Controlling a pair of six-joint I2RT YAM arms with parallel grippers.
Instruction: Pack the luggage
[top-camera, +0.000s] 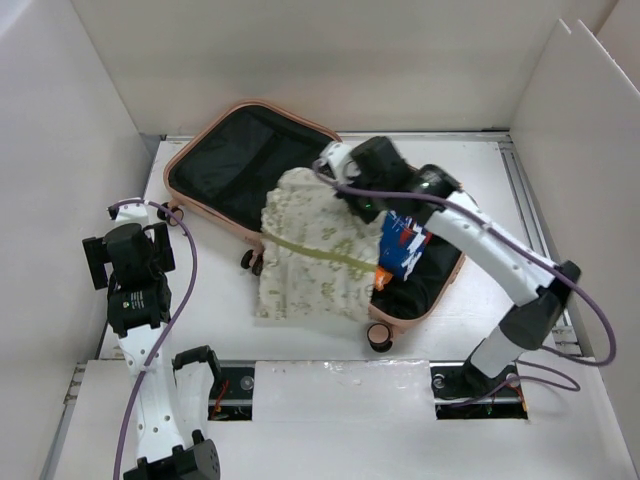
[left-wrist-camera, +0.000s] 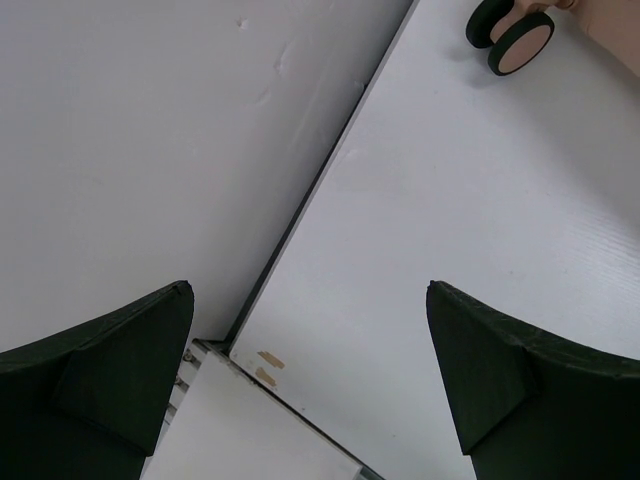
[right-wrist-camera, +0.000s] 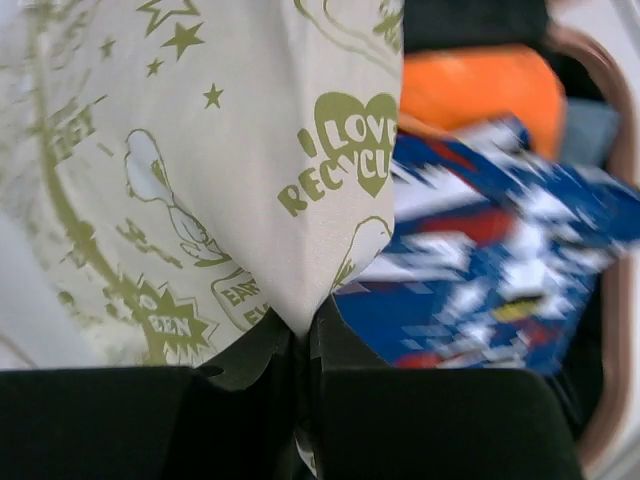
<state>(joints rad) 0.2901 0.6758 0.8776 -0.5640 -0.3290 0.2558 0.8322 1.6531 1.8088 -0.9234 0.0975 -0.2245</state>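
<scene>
The salmon-pink luggage (top-camera: 200, 150) lies open on the table, black lining up. A cream cloth bag with green print (top-camera: 310, 255) is draped across its middle and over the front edge. My right gripper (top-camera: 352, 195) is shut on a corner of this cloth bag (right-wrist-camera: 250, 150), over the right half of the case. A blue printed packet (top-camera: 402, 245) and something orange (right-wrist-camera: 475, 85) lie in that half. My left gripper (top-camera: 135, 250) is open and empty over bare table left of the case; its view shows a luggage wheel (left-wrist-camera: 520, 40).
White walls stand on the left, back and right. A loose-looking wheel (top-camera: 379, 336) of the case sits at the front, near the right arm's base. The table edge and a side rail (left-wrist-camera: 300, 215) run under the left gripper.
</scene>
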